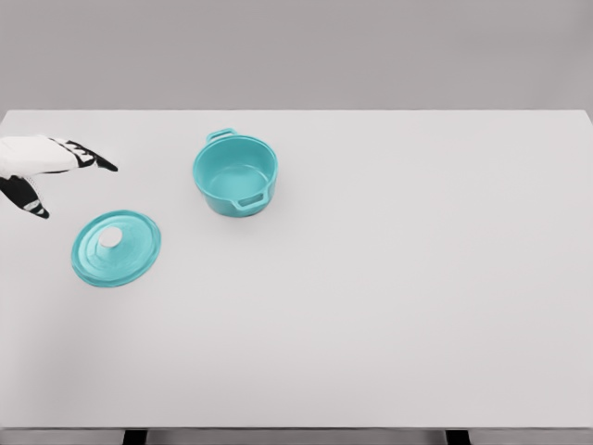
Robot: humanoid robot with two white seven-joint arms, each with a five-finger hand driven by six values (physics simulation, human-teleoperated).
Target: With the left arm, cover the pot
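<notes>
One left hand [42,171] at far left, fingers spread, holding nothing. Teal lid [116,247] lies flat, near-left of the open teal pot [235,175]. Risk: small white knob [111,238] slips from the fingertips, or an off-centre lid tips on the rim.

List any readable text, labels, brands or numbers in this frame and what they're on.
None readable.
Round teal lid with white knob: plain, no markings.
Teal two-handled pot, uncovered: no label or brand visible.
White table: blank.
Left hand, white with black fingers: the black patches are colouring, not lettering.
</notes>
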